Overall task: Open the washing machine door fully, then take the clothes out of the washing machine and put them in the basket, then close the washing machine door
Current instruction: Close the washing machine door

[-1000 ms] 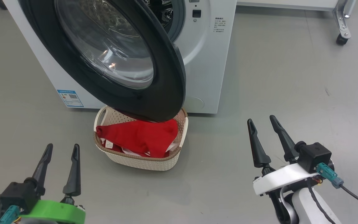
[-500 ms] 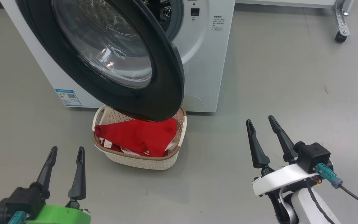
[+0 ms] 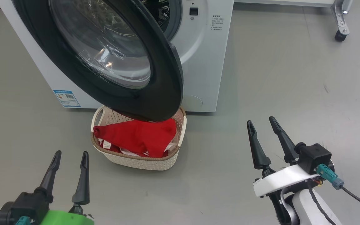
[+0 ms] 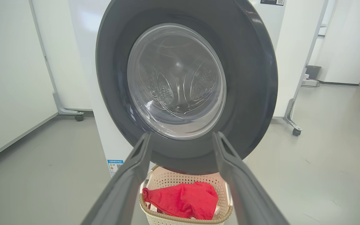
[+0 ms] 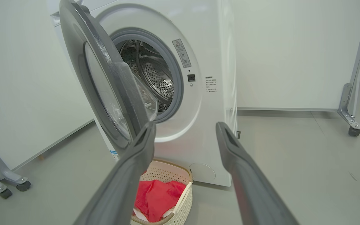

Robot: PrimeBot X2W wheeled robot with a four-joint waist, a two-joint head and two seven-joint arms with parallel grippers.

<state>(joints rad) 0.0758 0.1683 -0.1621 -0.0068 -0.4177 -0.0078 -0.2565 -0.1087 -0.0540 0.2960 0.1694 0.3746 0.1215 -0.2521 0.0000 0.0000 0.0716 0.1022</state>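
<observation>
Grey floor (image 3: 277, 78) carries washing machine (image 3: 205, 62) & basket (image 3: 142, 161), basket just in front.

We see the washing machine door (image 3: 167, 93) as glossy black plastic w/ a clear shiny glass window (image 3: 105, 53); the washing machine (image 3: 205, 62) body is smooth semi-gloss white, w/ a perforated steel drum (image 5: 158, 78) & matt grey rubber seal (image 5: 177, 84). The basket (image 3: 142, 163) looks to us like matt cream perforated plastic w/ brown woven-look rim (image 3: 117, 152), the clothes (image 3: 136, 136) soft matt red cloth. Our left gripper (image 3: 71, 153) & right gripper (image 3: 260, 120) look matt dark plastic; floor (image 3: 292, 93) smooth grey, faint sheen.
</observation>
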